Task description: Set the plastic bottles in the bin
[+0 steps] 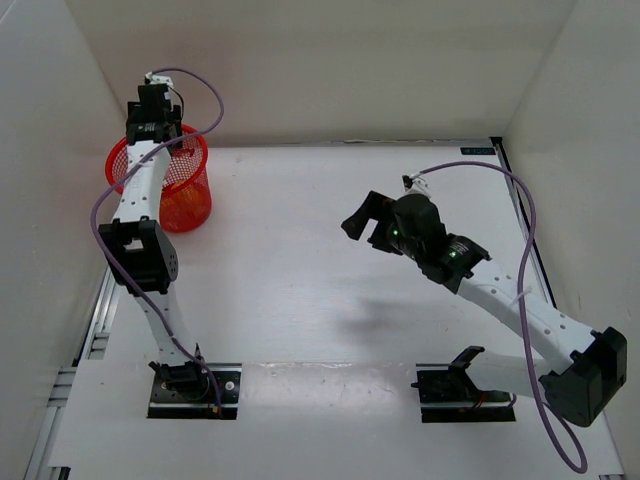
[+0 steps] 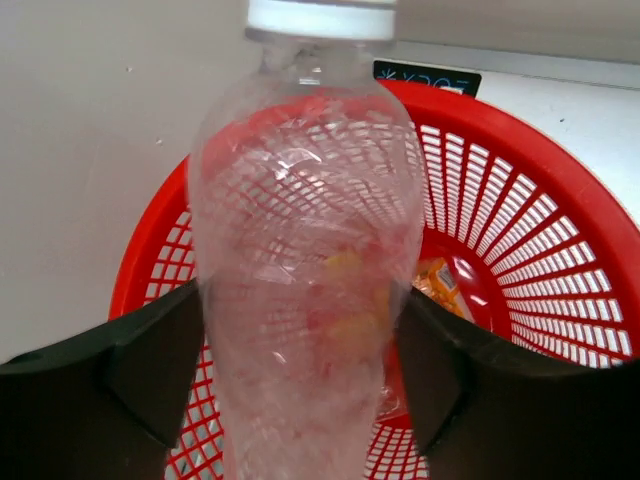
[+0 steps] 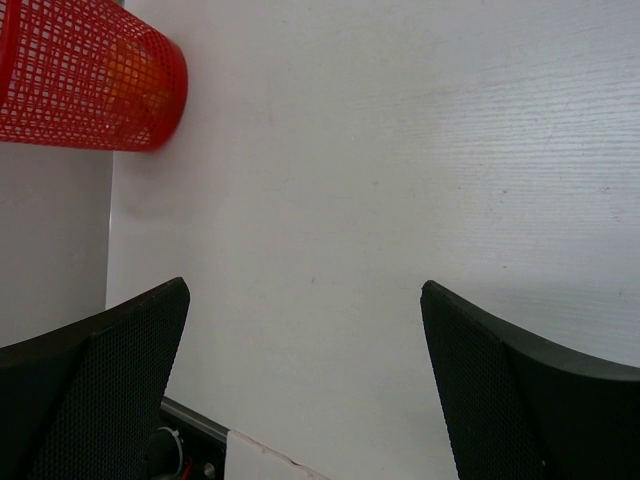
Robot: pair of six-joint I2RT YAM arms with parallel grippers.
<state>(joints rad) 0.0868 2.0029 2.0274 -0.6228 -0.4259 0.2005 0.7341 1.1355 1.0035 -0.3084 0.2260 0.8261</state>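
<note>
The left tool (image 2: 300,385) is opening and letting go of the clear bottle (image 2: 305,250), a dark finger to each side of its wider body, so the white cap (image 2: 320,18) leads and points away from the wrist. The bottle hangs over the open mouth of the bin (image 2: 560,200), and through its clear wall the red mesh shows. This is the pose for a drop: the bin is much wider than the bottle, so this release should land it inside without careful aim. In the wrist view the cap lies near the far rim, so the one risk seems to be the bottle tipping outward over that edge if it is being let go too far back. Whether it is fully inside the rim line cannot be told. At the bin's bottom lies an orange-yellow thing (image 2: 438,282), probably one of the other bottles, though its shape is too hidden to be sure. The bin stands at the far left of the desk (image 1: 300,290), close to the side wall, which is why the left arm does the carrying. The right tool (image 3: 300,385) hangs spread and empty above bare desk, well apart from the bin, seemingly parked out of the way. The task looks close to done.
</note>
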